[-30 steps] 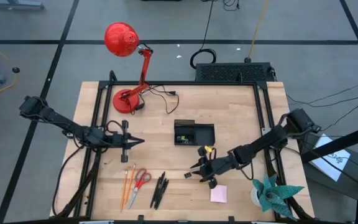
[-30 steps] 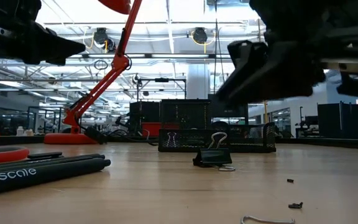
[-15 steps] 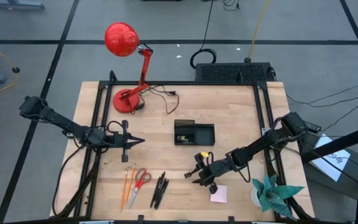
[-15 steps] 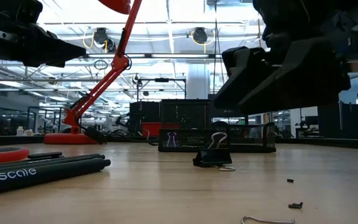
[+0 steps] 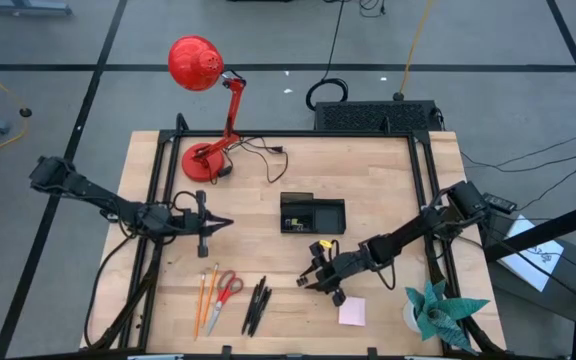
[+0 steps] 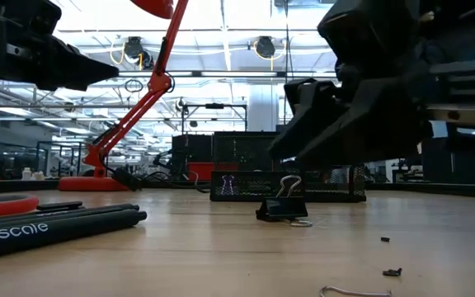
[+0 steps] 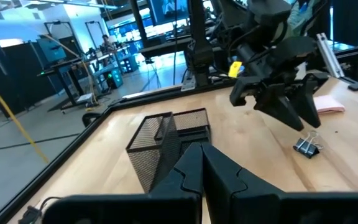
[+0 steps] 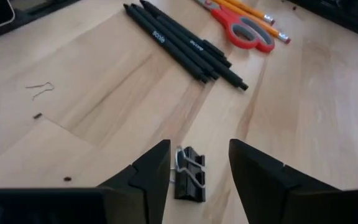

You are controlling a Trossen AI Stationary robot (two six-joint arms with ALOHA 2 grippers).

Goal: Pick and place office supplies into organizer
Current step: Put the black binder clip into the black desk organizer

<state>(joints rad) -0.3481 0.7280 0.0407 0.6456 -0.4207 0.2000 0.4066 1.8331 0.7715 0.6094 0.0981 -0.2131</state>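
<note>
We see organizer [image 5: 312,214] mid-table, apart from loose supplies. Left gripper [image 5: 218,224] clenched, empty, hovering left of organizer. Right gripper [image 8: 199,171] released, fingers just above binder clip [image 8: 189,173] on table, not yet gripping. Black pens [image 5: 256,305], scissors [image 5: 227,288], pencils [image 5: 206,298] lie near front edge; pink pad [image 5: 352,312] near right gripper.
</note>
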